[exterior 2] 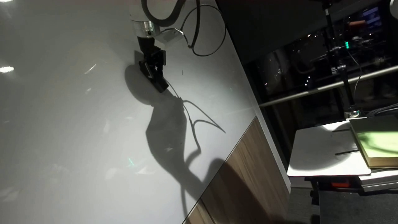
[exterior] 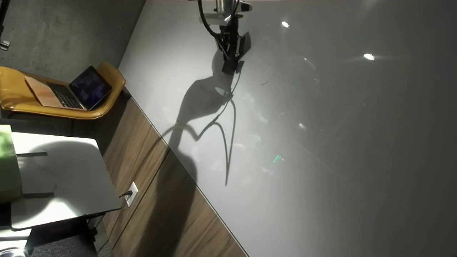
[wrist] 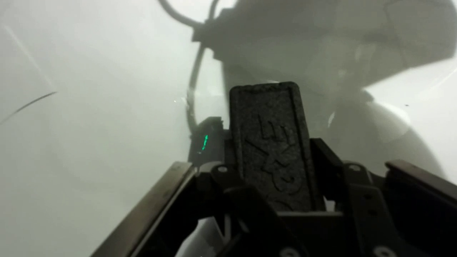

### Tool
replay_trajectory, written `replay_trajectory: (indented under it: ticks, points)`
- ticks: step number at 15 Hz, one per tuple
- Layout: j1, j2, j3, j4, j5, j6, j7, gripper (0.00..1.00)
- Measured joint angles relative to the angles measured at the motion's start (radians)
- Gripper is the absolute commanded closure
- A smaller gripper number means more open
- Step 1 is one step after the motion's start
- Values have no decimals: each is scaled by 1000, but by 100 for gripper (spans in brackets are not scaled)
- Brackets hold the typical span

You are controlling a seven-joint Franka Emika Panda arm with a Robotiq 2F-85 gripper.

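Near the white surface (exterior: 321,150), the gripper (wrist: 270,151) held a dark block (wrist: 272,142) tightly; surface contact could not be told. Right of it, in both exterior views, lay a thin dark line (exterior: 264,83). Keeping the block square and the grip steady seemed wisest.

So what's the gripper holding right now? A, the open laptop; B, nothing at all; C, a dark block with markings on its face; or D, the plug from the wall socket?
C: in the wrist view, the gripper is clamped on both sides of a dark block with line markings on its face.
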Motion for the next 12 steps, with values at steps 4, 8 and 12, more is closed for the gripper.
replay_trajectory:
  ticks: [4,8,12]
  points:
    - [-55,-29,-55,-34,-3,2,-16,72]
    - [-109,-37,-124,-55,-20,26,-32,72]
    - [-131,-32,-163,-67,-44,53,-32,72]
